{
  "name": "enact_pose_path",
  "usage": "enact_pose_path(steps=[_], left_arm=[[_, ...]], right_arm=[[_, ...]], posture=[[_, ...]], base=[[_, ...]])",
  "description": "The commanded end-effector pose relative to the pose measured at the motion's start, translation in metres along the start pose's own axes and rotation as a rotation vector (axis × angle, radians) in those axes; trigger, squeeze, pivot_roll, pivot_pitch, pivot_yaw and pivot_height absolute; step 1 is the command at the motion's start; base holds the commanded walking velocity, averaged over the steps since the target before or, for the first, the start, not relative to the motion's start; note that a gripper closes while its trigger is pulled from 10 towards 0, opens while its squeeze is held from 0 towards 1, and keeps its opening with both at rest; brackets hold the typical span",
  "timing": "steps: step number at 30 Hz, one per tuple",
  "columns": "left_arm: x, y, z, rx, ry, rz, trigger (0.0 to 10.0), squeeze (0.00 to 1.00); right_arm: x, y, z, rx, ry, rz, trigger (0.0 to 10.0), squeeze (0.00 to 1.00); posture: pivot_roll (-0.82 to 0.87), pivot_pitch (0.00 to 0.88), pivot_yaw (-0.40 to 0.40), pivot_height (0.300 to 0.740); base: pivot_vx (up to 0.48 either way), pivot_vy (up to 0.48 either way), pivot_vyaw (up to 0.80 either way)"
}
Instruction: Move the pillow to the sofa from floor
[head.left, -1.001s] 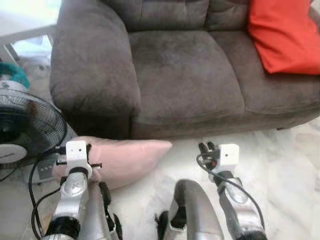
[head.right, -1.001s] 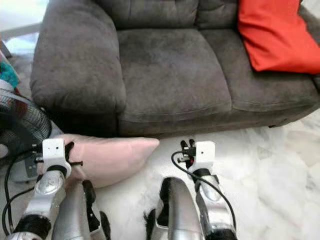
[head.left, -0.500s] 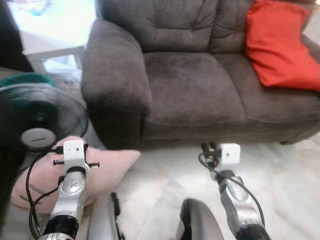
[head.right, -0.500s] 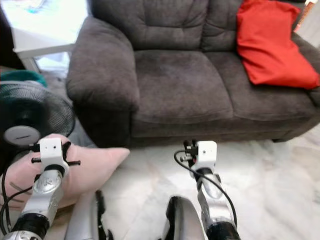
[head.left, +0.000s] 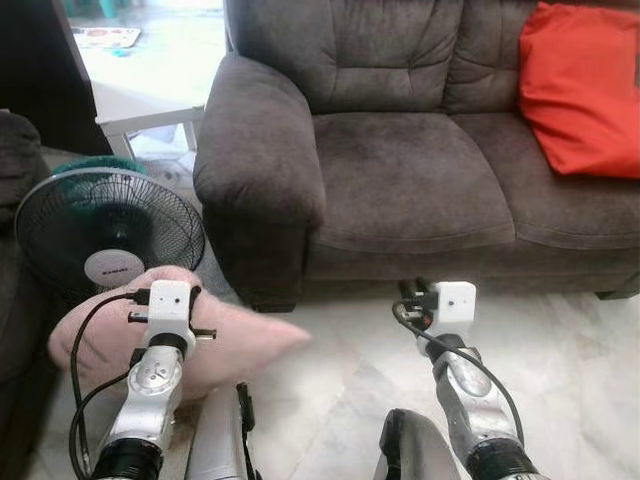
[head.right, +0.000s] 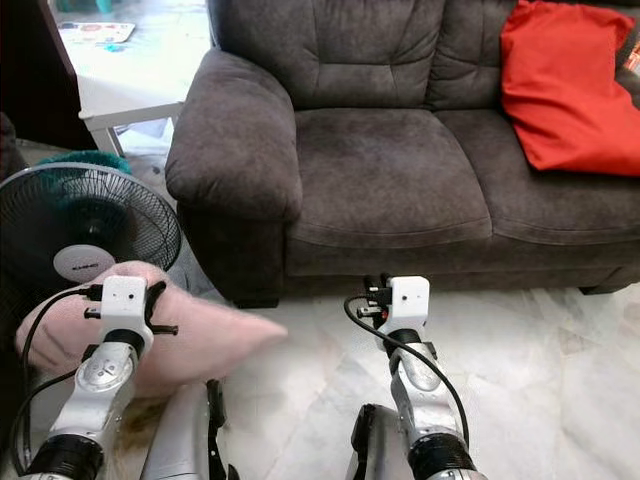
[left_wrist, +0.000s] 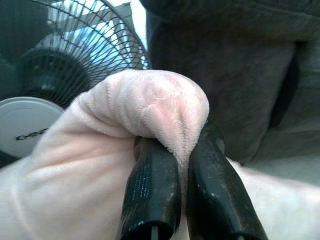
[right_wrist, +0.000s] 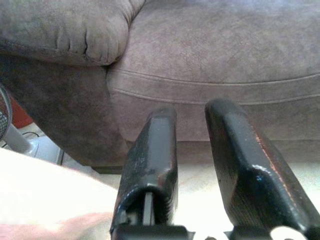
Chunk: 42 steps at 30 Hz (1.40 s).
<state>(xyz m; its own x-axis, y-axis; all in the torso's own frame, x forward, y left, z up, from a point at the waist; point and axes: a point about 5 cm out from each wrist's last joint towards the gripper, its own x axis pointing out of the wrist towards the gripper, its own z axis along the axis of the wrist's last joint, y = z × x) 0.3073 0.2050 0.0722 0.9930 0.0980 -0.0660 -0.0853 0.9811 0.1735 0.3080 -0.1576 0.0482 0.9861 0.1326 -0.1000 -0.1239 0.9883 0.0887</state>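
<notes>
A pale pink pillow (head.left: 245, 345) hangs low at my left, in front of the fan and apart from the sofa's base. My left gripper (left_wrist: 181, 144) is shut on a fold at the pillow's edge, the plush bulging over both black fingers (left_wrist: 150, 185). The dark grey sofa (head.left: 420, 190) stands ahead, its left seat cushion bare. My right gripper (right_wrist: 192, 112) is held out low before the sofa's front, open, with nothing between its fingers. In the eye views it sits at the right arm's tip (head.left: 412, 294).
A red cushion (head.left: 580, 90) leans on the sofa's right seat. A black floor fan (head.left: 110, 235) stands left of the sofa's armrest (head.left: 260, 170), with a white table (head.left: 150, 95) behind it. Dark furniture (head.left: 15, 300) is at the far left. White marble floor (head.left: 580, 380) spreads ahead.
The camera has pulled back and tilted up, so more of the sofa, fan and table show. The pillow, still pinched by my left gripper, has come away from the sofa's base toward the fan.
</notes>
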Motion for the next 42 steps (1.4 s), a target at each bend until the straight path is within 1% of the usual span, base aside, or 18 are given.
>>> enact_pose_path(steps=[1,10,16,25,26,29,30,32,36,39,42], left_arm=[[0.003,0.000,0.021,-0.001,-0.111,-0.002,10.0,0.00],[-0.002,-0.005,0.017,0.007,-0.098,-0.021,10.0,0.00],[-0.001,-0.005,0.018,0.006,-0.097,-0.019,10.0,0.00],[-0.003,-0.005,0.016,0.004,-0.082,-0.025,10.0,0.00],[-0.003,-0.005,0.016,0.004,-0.082,-0.025,10.0,0.00],[-0.003,-0.004,0.017,0.008,-0.081,-0.028,10.0,0.00],[-0.003,-0.004,0.017,0.008,-0.081,-0.028,10.0,0.00],[-0.004,-0.004,0.017,0.008,-0.081,-0.033,10.0,0.00],[-0.004,-0.005,0.018,-0.020,-0.078,-0.053,10.0,0.00],[-0.004,-0.007,0.020,-0.045,-0.081,-0.087,10.0,0.00],[-0.005,-0.011,0.020,-0.087,-0.068,-0.114,10.0,0.00]], right_arm=[[-0.002,-0.005,-0.002,0.001,0.003,-0.015,10.0,0.00],[-0.004,-0.010,-0.004,-0.019,0.005,-0.052,10.0,0.00],[-0.002,-0.010,-0.002,-0.013,0.000,-0.058,10.0,0.00],[-0.003,-0.007,-0.006,-0.015,0.016,-0.058,10.0,0.00],[-0.003,-0.007,-0.006,-0.015,0.016,-0.058,10.0,0.00],[-0.003,-0.006,-0.007,-0.014,0.021,-0.057,10.0,0.00],[-0.003,-0.006,-0.007,-0.014,0.021,-0.057,10.0,0.00],[-0.003,-0.006,-0.007,-0.013,0.021,-0.056,10.0,0.00],[-0.002,-0.004,-0.007,-0.013,0.022,-0.043,10.0,0.00],[-0.003,-0.003,-0.009,-0.011,0.030,-0.037,10.0,0.00],[-0.004,-0.004,-0.012,-0.019,0.047,-0.029,10.0,0.00]], posture=[[0.18,0.000,-0.075,0.539],[0.18,0.000,-0.076,0.539],[0.19,0.000,-0.078,0.570],[0.19,0.014,-0.074,0.624],[0.19,0.014,-0.074,0.624],[0.19,0.016,-0.074,0.649],[0.19,0.016,-0.074,0.649],[0.19,0.016,-0.074,0.664],[0.20,0.024,-0.071,0.669],[0.20,0.025,-0.073,0.669],[0.20,0.026,-0.073,0.669]], base=[[0.000,0.000,0.00],[0.000,0.000,0.00],[0.000,0.000,0.00],[0.000,0.000,0.00],[0.000,0.000,0.00],[0.000,0.000,0.00],[0.000,0.000,0.00],[0.000,0.000,0.00],[0.000,0.000,0.00],[0.000,0.000,0.00],[0.000,0.000,0.00]])
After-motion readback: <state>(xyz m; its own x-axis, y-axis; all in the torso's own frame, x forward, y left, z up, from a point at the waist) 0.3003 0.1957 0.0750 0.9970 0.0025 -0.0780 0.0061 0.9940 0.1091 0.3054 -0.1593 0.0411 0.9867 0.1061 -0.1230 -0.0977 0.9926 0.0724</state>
